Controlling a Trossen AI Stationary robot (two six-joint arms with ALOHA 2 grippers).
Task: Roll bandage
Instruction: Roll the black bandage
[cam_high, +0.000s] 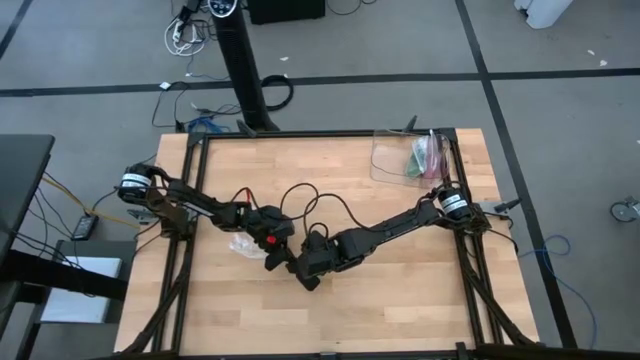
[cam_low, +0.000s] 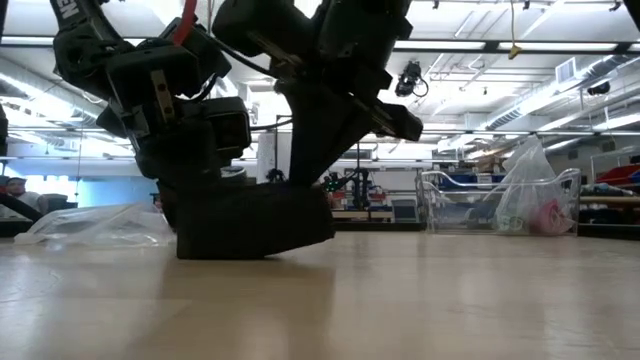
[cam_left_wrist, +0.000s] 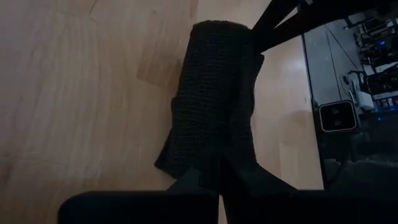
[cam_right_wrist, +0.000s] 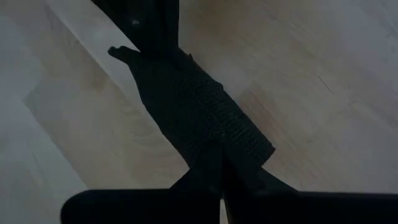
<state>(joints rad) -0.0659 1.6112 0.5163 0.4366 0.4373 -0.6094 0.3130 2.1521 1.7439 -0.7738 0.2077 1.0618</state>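
Bandage (cam_low: 255, 220) on table (cam_high: 400, 300), clear bag (cam_low: 95, 225) just beside, bin (cam_high: 405, 158) well apart

The bandage (cam_left_wrist: 214, 106) is charcoal-black with a fine woven grid texture across its surface. The table (cam_high: 400, 300) is pale blond wood laid in narrow planks, edged by a black frame (cam_high: 185, 250). Both arms are black; the left arm (cam_high: 200, 205) has a small red spot near its wrist. A clear bag (cam_high: 243, 243) lies on the wood. A clear plastic box (cam_low: 470, 205) holds something pink and green. The floor (cam_high: 560, 120) is grey, crossed by dark lines.
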